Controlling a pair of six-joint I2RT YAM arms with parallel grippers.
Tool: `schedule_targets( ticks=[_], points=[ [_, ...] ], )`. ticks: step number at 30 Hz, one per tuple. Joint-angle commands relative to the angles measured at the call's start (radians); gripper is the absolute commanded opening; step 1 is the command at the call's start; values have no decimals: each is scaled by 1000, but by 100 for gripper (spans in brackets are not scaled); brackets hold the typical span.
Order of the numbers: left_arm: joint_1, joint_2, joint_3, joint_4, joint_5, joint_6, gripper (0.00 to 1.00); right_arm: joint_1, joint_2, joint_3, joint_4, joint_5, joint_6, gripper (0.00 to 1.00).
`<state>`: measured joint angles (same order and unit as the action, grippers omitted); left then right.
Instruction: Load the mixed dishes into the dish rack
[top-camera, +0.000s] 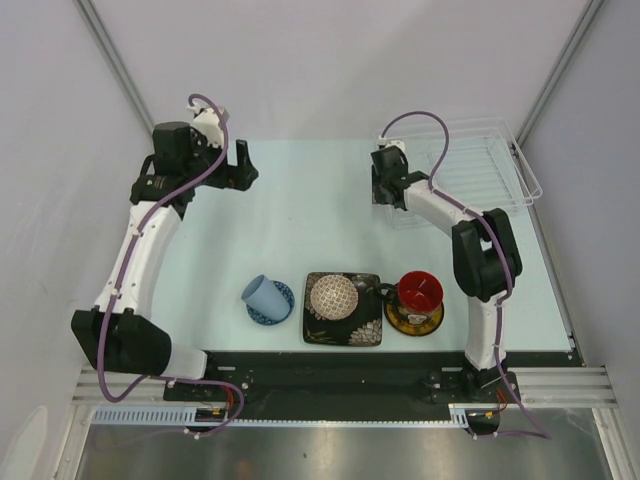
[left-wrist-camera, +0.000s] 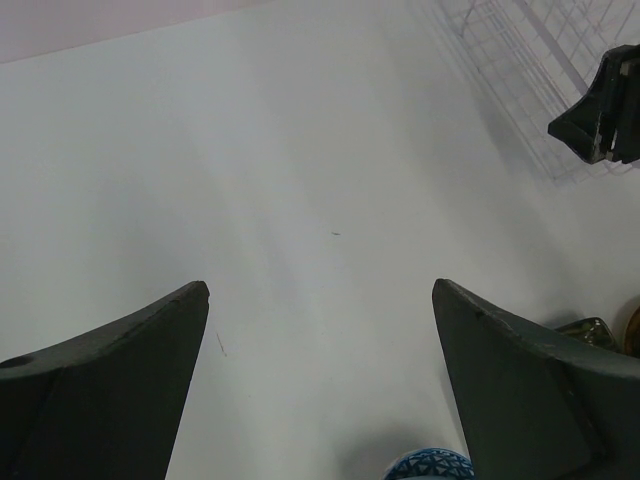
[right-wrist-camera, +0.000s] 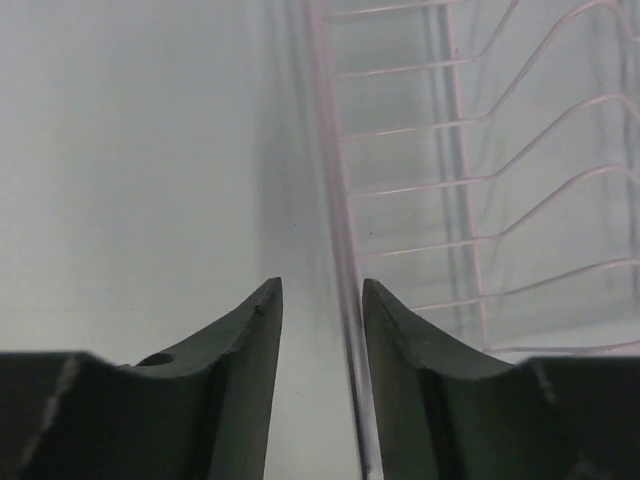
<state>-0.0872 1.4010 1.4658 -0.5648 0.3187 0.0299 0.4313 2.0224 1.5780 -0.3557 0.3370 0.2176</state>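
While the black square floral plate (top-camera: 343, 322) and other dishes are waiting near-side, the right pincer (right-wrist-camera: 322, 283) is straddling the left rim of the white wire dish rack (top-camera: 470, 170), half-closed, can't tell if it's gripping. Probably shifting the rack first, so it's needing a firm pinch next. Meanwhile the left pincer (left-wrist-camera: 320, 285) is hanging wide open.

Bare table (top-camera: 310, 215) stretches between the arms, open for passage. A row of dishes (top-camera: 345, 335) blocks the near edge. The dish rack (top-camera: 490, 165) fills the far right corner, its left rim between the right gripper's (right-wrist-camera: 320, 288) parted jaws.
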Motion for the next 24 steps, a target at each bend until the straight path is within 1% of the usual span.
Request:
schedule_targets(
  ticks=[1,2,5,8,10,13,15,16,18,19,20,21,23,24],
  points=[
    [1,-37,-16,51,23,5,99,70,24,31,3,33,-12,36],
    [1,-39,-19,54,23,5,100,84,35,57,-5,42,-15,30],
    [1,-40,-27,59,19,4,100,150,78,131,-38,49,-12,30],
    [1,-50,-36,59,16,10,100,217,119,186,-63,50,-8,32],
    [3,-56,-42,59,13,15,100,262,143,253,-84,51,-1,33],
    [3,-65,-51,62,8,25,100,311,197,356,-127,36,16,38],
    [1,-68,-56,62,3,30,100,334,237,411,-146,34,19,40],
    [3,-71,-61,62,0,31,100,342,251,463,-163,31,17,42],
    [1,-77,-65,62,-1,36,100,363,278,505,-175,13,20,43],
    [3,-79,-70,62,-4,38,100,366,280,528,-172,2,26,45],
    [3,-80,-73,65,-4,38,100,368,282,533,-170,-34,35,54],
    [1,-82,-74,65,-6,39,100,369,283,539,-166,-58,42,60],
    [1,-82,-81,71,-9,39,100,373,291,568,-175,-82,40,68],
    [1,-82,-85,71,-10,39,100,374,289,574,-184,-81,37,70]
  ],
)
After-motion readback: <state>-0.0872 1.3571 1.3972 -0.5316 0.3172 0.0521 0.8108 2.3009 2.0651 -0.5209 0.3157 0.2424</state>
